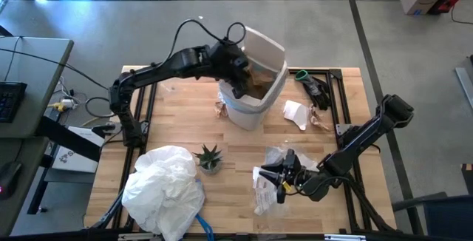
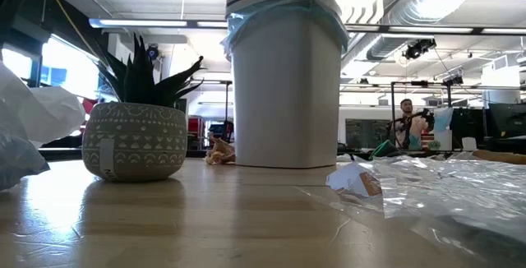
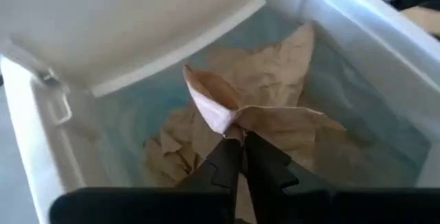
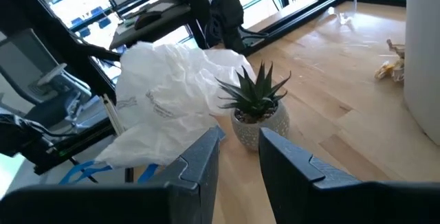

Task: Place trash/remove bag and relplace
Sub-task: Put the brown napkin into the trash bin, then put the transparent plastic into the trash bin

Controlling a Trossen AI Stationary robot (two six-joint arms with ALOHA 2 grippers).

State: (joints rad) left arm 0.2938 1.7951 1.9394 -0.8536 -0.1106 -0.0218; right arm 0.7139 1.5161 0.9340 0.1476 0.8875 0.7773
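Left gripper [image 3: 237, 141] inside white bin [image 1: 255, 86] near the table's far edge, pinching crumpled brown paper [image 3: 275, 114]. Right gripper [image 1: 275, 178] near front edge, fingers slightly spread, empty.

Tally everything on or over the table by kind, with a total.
White bin: 1
Brown paper pieces: 3, one in the bin at the left gripper, one beside the bin, one near the white scrap
White paper scrap: 1
Clear plastic wrappers: 1 heap
White bag: 1
Potted plant: 1
Green-and-black object: 1
Total: 9

Bright, even overhead light; window glare behind, soft shadows, blurred left wrist view.
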